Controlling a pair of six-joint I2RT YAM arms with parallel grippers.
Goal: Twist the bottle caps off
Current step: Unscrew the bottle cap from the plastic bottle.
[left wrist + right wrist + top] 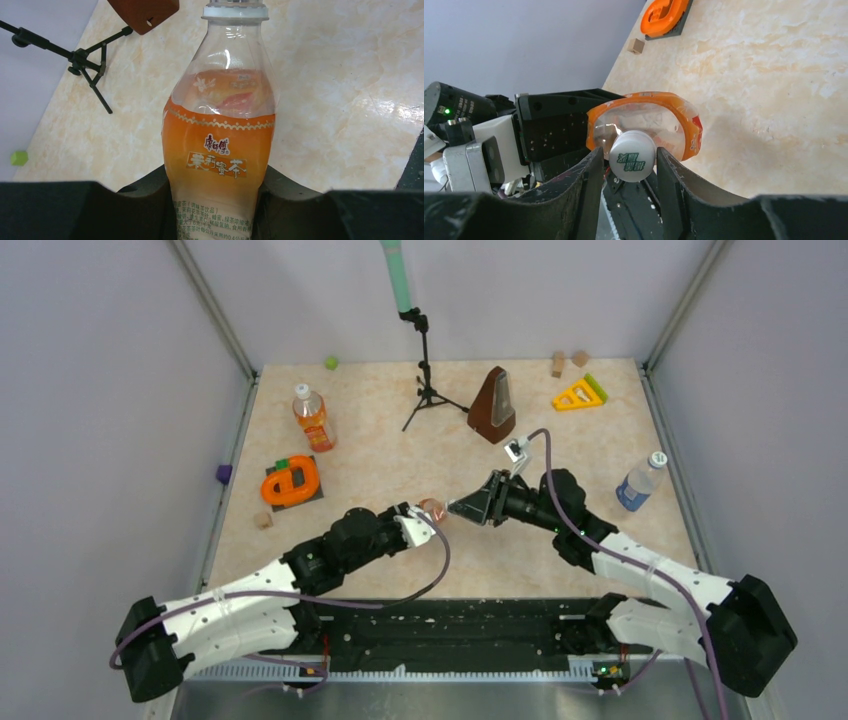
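Observation:
My left gripper point(422, 517) is shut on the squat orange bottle point(220, 130), which it holds at mid-table tilted toward the right arm. The bottle's white cap point(632, 161) lies between the fingers of my right gripper point(629, 152). The jaws stand close on both sides of the cap, with a thin gap showing on the left side. A slim orange bottle point(314, 418) with its cap point(301, 391) on stands upright at the back left. A clear bottle with a blue label point(638, 483), also capped point(658, 458), stands at the right.
A brown metronome point(494, 405) and a black tripod stand point(428, 390) stand at the back centre. An orange ring on a dark base point(291, 483) sits at the left beside a small wooden block point(263, 520). A yellow triangle point(579, 395) and wooden blocks point(558, 364) lie at the back right.

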